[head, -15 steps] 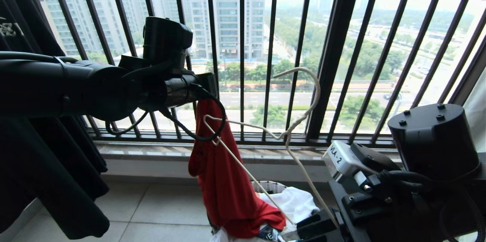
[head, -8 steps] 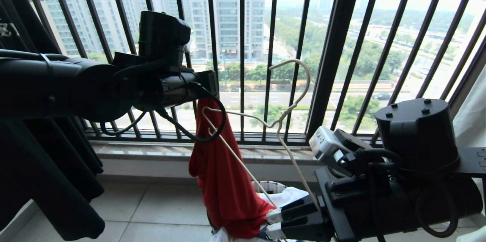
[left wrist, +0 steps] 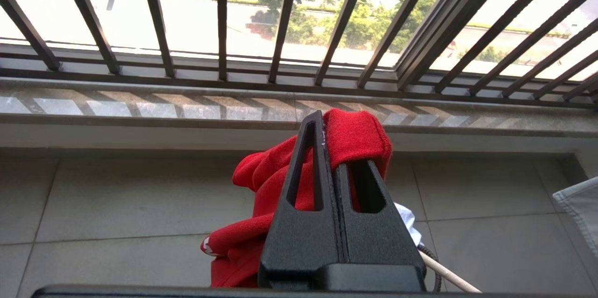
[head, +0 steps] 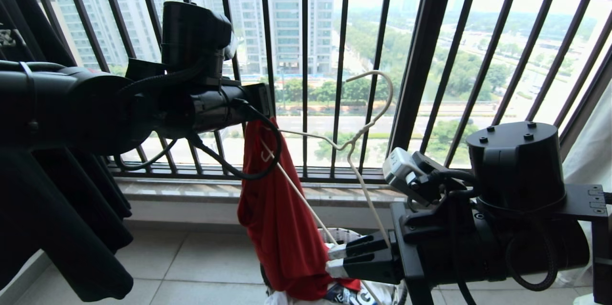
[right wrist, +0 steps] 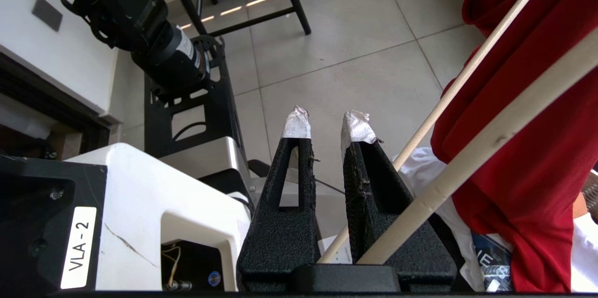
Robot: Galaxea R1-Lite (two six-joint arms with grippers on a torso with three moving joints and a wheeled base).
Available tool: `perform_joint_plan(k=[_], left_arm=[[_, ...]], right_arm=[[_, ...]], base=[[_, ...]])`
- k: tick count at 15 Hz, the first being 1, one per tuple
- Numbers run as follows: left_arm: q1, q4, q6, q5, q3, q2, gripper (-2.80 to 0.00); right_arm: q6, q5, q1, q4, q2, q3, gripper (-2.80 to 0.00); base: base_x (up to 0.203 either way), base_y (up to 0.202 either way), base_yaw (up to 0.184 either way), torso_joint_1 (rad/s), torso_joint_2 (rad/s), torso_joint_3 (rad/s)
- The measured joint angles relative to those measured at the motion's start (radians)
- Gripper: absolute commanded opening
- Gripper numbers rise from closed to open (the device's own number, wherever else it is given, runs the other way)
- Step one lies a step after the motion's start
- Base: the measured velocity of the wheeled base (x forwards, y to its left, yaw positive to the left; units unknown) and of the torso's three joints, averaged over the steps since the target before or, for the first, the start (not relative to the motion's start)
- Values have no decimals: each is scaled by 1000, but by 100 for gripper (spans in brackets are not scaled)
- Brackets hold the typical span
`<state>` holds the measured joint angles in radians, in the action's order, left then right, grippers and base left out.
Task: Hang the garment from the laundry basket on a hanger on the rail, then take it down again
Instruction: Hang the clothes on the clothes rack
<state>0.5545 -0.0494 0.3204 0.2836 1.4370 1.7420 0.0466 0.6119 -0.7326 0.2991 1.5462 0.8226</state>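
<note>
The red garment (head: 282, 228) hangs from my left gripper (head: 260, 102), which is shut on a fold of its fabric (left wrist: 355, 137) up in front of the window bars. In the left wrist view, my left gripper (left wrist: 329, 120) has its jaws pressed together. My right gripper (head: 333, 259) is low at the centre, nearly shut, with the thin white hanger (head: 363, 190) caught at the base of its jaws (right wrist: 325, 123). The hanger's wire (right wrist: 467, 167) slants up beside the garment (right wrist: 537, 148), one end against the red cloth and the hook free in the air. The laundry basket (head: 344, 234) stands on the floor behind it. The rail is out of view.
A black T-shirt (head: 57, 228) hangs at the far left. The dark barred window railing (head: 416, 80) and its sill close off the back. A white garment (right wrist: 420, 167) lies in the basket. Pale cloth (head: 588, 152) hangs at the right edge. My base (right wrist: 140, 204) is below the right wrist.
My right arm has swung left and up, bringing its fingers and the hanger closer to the garment. The left arm has risen slightly, still holding the red cloth.
</note>
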Motion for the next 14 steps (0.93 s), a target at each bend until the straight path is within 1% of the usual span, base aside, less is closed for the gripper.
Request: perform_joint_plan(k=[3, 5, 6, 8, 11, 14], left_arm=[[-2, 8, -5, -3, -15, -20, -280], [-2, 4, -27, -29, -34, -35, -280], [-2, 6, -32, -35, -40, -43, -280], [-2, 9, -34, -37, -44, -57, -280], [-2, 10, -34, -44, -52, -75, -280], [18, 9, -26, -91, -58, -80, -280]], right_arm=[[1, -31, 16, 1, 0, 4, -280], [14, -33, 59, 0, -6, 8, -280], [36, -33, 82, 0, -10, 9, -280], [52, -35, 109, 0, -14, 10, -280], [65, -36, 125, -1, -14, 10, -280], [66, -35, 110, -1, -10, 8, -280]], base=[[0, 0, 0, 0, 0, 0], [0, 0, 0, 0, 0, 0], [0, 0, 0, 0, 0, 0], [0, 0, 0, 0, 0, 0], [0, 0, 0, 0, 0, 0], [0, 0, 0, 0, 0, 0]])
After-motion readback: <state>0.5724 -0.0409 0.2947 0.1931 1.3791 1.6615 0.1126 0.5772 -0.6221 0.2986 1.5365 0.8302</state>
